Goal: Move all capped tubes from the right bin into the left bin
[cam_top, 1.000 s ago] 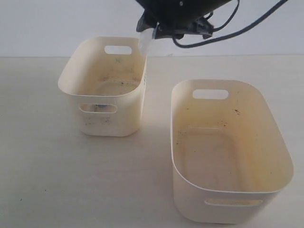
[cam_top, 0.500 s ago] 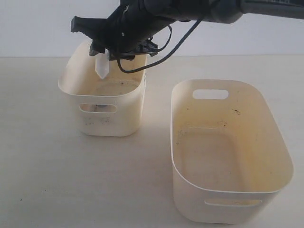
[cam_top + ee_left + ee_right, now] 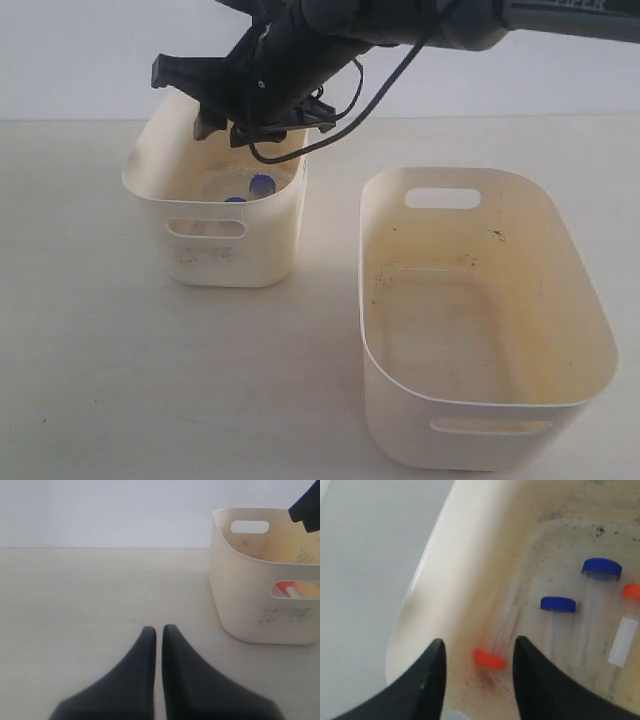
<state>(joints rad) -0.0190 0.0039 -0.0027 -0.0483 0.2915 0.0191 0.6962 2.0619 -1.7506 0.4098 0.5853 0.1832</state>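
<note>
Over the smaller left bin (image 3: pixel 150 165) hangs my right gripper (image 3: pixel 250 125), open (image 3: pixel 480 641) with nothing between its fingers. On the bin's floor lie the capped tubes: an orange-capped tube (image 3: pixel 489 659) just beyond the fingertips, two blue-capped tubes (image 3: pixel 558 604) (image 3: pixel 601 568), and a white-labelled tube (image 3: pixel 623 642) with an orange cap. Two blue caps (image 3: pixel 262 184) show in the exterior view. The wider right bin (image 3: pixel 480 402) shows no tube inside. My left gripper (image 3: pixel 159 628) is shut and empty, low over the table beside the left bin (image 3: pixel 250 595).
The two bins stand apart on a pale table (image 3: pixel 90 350) against a white wall. My right arm and its black cable (image 3: pixel 380 90) reach across above the left bin's far rim. An orange cap (image 3: pixel 287 587) shows through the bin's handle cut-out.
The clear tube that hung from my right gripper over the left bin has dropped inside. The gripper now stands open and blue caps have come into sight in the bin.
</note>
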